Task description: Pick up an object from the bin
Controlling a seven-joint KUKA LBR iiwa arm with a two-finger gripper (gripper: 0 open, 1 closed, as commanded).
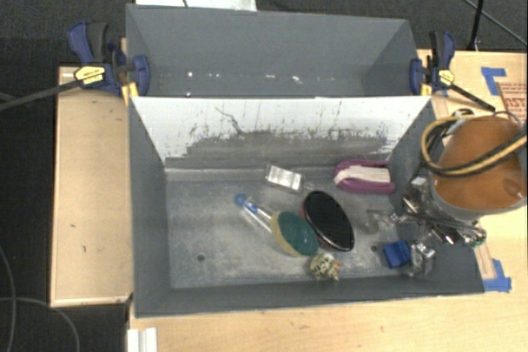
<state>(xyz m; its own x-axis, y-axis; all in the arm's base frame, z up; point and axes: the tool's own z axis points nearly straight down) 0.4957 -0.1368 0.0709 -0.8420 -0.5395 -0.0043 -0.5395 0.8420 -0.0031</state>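
Observation:
My gripper (pixel 421 243) hangs low at the bin's right wall, under the arm's orange cover. A small blue block (pixel 395 255) lies right beside it on its left, at the foot of that wall; I cannot make out whether the gripper touches it. A black oval disc (pixel 328 220) lies to the left of the gripper on the bin floor. A small mottled yellow-green lump (pixel 323 265) sits near the front wall. A purple and white piece (pixel 363 176) lies behind, toward the back right corner.
Left of the black disc lie a round green pad (pixel 295 233) and a clear tube with a blue cap (pixel 254 213). A small silvery block (pixel 283 176) sits near the back wall. The bin's far left holds bare floor.

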